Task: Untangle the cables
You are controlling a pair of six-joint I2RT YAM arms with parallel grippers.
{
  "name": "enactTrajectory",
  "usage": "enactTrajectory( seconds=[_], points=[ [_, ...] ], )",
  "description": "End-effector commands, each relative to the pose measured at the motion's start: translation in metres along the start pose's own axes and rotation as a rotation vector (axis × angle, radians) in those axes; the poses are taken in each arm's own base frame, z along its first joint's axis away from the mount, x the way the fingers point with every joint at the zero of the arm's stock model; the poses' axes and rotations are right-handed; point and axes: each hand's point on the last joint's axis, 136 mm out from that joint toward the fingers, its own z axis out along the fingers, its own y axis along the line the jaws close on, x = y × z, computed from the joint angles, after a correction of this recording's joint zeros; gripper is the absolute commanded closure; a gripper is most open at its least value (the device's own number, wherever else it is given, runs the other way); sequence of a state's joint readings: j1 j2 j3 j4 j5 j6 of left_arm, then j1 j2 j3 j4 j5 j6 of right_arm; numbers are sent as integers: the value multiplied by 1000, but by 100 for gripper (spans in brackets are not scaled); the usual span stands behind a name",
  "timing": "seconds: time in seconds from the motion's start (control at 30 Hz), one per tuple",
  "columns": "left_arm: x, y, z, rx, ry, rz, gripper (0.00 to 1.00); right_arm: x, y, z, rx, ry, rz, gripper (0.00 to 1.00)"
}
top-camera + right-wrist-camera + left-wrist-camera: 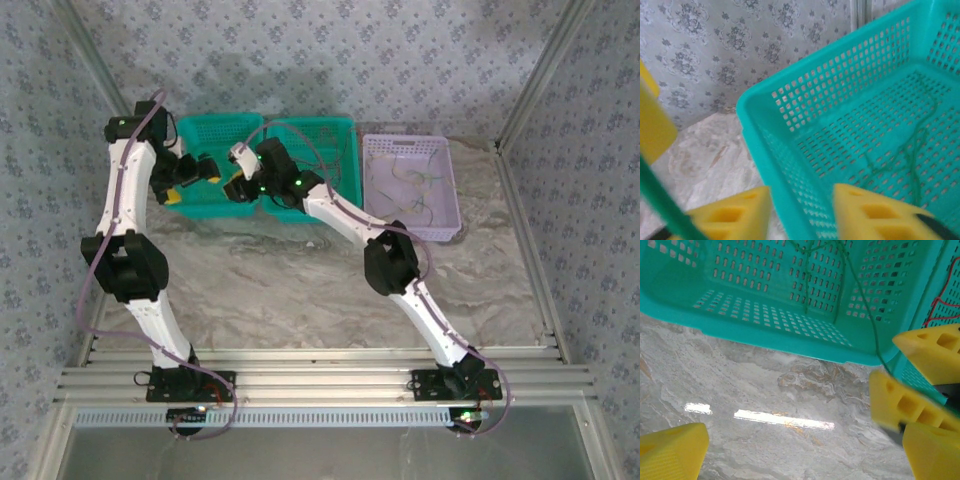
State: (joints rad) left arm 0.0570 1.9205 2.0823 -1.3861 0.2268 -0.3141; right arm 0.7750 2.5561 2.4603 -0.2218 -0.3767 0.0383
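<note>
At the right gripper (887,365): green cable (859,295) runs out of the teal basket (765,337) to its fingers, grip unconfirmed. Left gripper (805,440) alongside, jaws wide, empty. Red cable (940,305) beyond, untouched. Looks mid-task.

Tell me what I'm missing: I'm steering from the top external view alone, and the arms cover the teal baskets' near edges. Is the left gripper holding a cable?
Observer: No. The left gripper is open, jaws wide apart over bare tabletop in front of a teal basket.
Operator: Where does the green cable go?
Observer: The green cable drops down inside that basket, passes over its near rim and reaches the right gripper.
Operator: Is it clamped there?
Observer: I cannot tell. The right wrist view shows its fingers on either side of a teal basket wall.
</note>
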Motion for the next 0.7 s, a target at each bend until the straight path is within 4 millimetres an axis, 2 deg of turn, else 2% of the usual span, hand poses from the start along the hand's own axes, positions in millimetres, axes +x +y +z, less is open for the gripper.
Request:
enactTrajectory(
  seconds=[0.0, 0.03, 0.07, 0.23, 0.33, 0.43, 0.57, 0.67],
  points=[
    [6, -1, -10, 21, -12, 9, 0, -35, -11, -5, 47, -111, -12, 84],
    [7, 1, -11, 18, -14, 5, 1, -41, -15, -8, 57, -129, -4, 89],
    [8, 3, -10, 11, -16, 0, 0, -47, -21, -11, 65, -149, 10, 99],
    [17, 14, -10, -28, -18, -11, 0, -77, -45, -29, 82, -247, 92, 100],
    [23, 15, -13, -21, -29, -17, 0, -84, -46, -28, 73, -264, 95, 100],
    [25, 9, -33, 8, -94, -12, 0, -74, -47, -18, 75, -260, 101, 100],
    [27, -2, -66, 64, -194, -2, 0, -50, -43, 2, 41, -227, 139, 100],
    [30, -7, -73, 98, -209, 1, 0, -33, -37, 17, 20, -206, 152, 100]
  ],
)
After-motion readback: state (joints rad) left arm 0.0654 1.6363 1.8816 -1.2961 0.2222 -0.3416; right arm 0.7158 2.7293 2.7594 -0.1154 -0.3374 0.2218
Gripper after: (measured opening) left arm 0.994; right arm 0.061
